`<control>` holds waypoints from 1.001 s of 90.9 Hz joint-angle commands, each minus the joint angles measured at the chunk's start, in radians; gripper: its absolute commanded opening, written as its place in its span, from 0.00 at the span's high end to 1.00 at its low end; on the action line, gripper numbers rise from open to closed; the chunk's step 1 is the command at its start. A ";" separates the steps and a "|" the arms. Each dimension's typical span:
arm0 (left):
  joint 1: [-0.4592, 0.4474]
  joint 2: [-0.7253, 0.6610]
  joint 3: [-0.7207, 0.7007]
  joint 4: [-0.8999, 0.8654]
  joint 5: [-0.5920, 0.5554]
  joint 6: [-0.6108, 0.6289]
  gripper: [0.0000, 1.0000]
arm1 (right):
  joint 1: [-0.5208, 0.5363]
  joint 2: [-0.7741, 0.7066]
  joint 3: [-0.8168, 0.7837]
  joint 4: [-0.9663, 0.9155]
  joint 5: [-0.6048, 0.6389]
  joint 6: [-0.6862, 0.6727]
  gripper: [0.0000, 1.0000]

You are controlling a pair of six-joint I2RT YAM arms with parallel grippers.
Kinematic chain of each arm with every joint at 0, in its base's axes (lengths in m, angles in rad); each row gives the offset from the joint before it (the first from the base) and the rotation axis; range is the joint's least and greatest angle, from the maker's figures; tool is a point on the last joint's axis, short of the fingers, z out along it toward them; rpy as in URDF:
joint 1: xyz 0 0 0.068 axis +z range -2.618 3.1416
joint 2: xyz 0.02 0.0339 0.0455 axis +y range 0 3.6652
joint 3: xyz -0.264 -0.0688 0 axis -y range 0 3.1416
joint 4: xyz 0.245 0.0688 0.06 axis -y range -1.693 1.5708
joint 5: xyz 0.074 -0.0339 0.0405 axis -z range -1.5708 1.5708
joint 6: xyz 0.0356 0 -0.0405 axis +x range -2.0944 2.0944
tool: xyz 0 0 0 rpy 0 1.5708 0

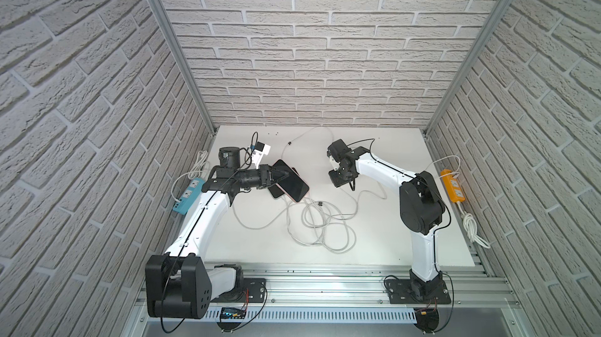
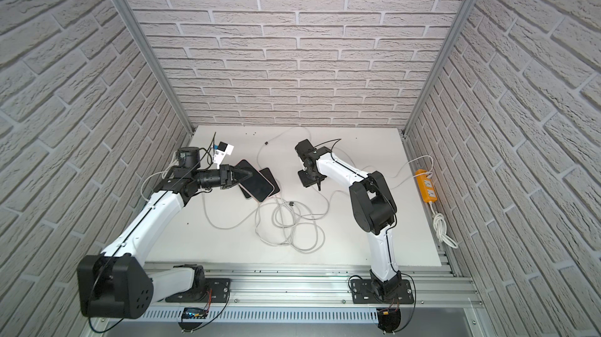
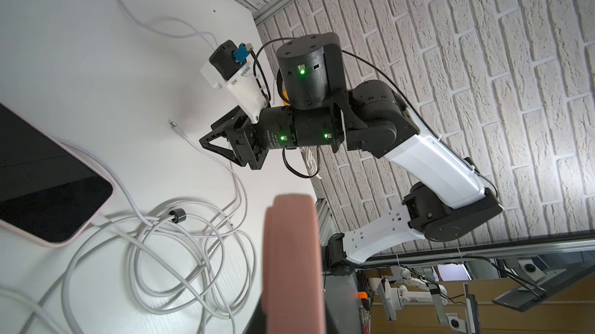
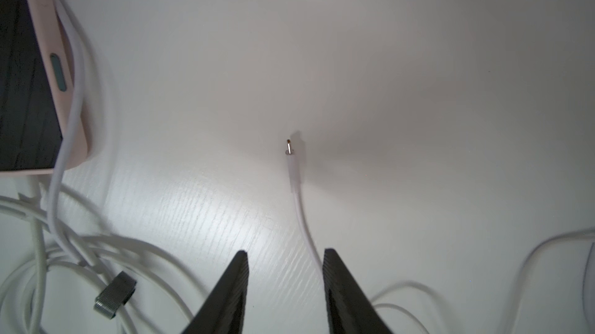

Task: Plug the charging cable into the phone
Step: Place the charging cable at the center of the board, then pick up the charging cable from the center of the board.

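Phone [image 1: 294, 185] count: two, one in left hand [image 1: 285, 174] | power strips [image 1: 188, 195]: two

Left jaws seemingly clamped, right apart.

Glossy black glass fronts the phone [image 1: 291, 184], set in a matt, smooth pink case [image 3: 291, 245]. The white cable [image 4: 304, 219] shows a smooth plastic sheath and a shiny metal tip [image 4: 289, 147]; the white table [image 4: 418, 74] is matt with a faint woodgrain, the brick-pattern walls [image 1: 309, 42] rough.
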 commanded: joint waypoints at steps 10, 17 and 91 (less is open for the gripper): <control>0.007 -0.026 -0.008 0.054 0.021 0.002 1.00 | -0.024 0.124 0.151 -0.052 -0.004 -0.076 0.63; 0.006 -0.029 -0.009 0.053 0.019 0.002 1.00 | -0.032 0.157 0.186 -0.063 -0.032 -0.083 0.63; 0.007 -0.029 -0.024 0.055 0.018 0.007 1.00 | -0.047 0.225 0.129 -0.043 -0.085 -0.116 0.88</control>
